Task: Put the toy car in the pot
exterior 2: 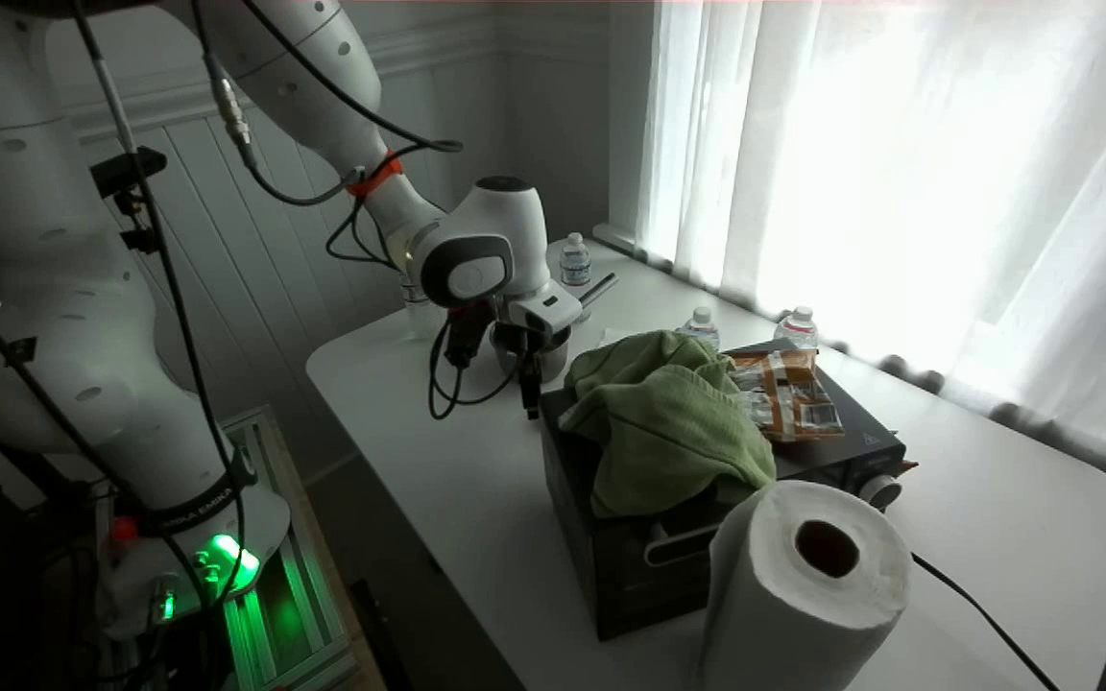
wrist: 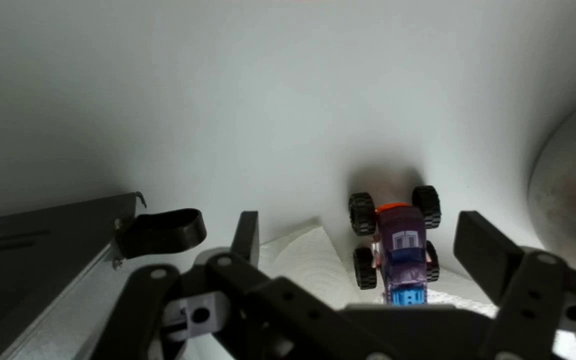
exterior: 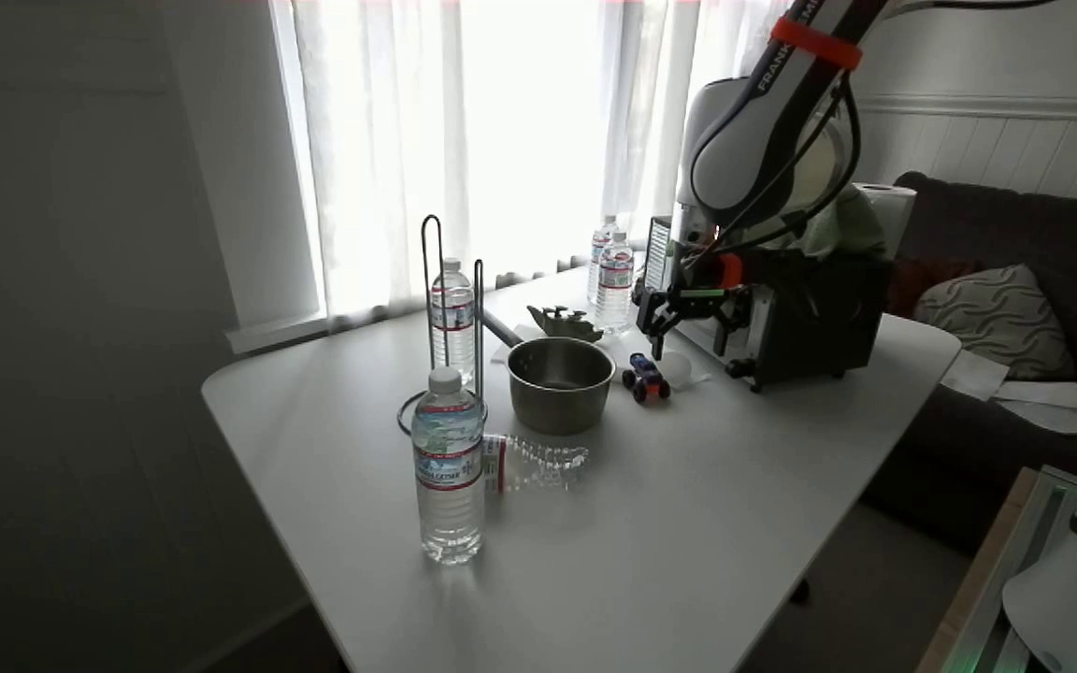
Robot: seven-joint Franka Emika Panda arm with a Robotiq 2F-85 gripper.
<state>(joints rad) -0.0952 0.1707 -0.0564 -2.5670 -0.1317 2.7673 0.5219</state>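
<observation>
White table (exterior: 735,523) occupied by dark boxy appliance (exterior: 824,327), green towel (exterior 2: 668,422) draped over it. Gripper (wrist: 360,240) held above table, fingers (wrist: 485,255) spread wide, nothing gripped. Metal pot (exterior: 557,407) stood upright. Toy car (exterior: 646,379) seen upright on table, just beside pot, framed between fingers in wrist view.

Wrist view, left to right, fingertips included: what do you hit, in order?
Dark box → black loop at its corner → one gripper fingertip → toy car → opposite gripper fingertip → pot.
</observation>
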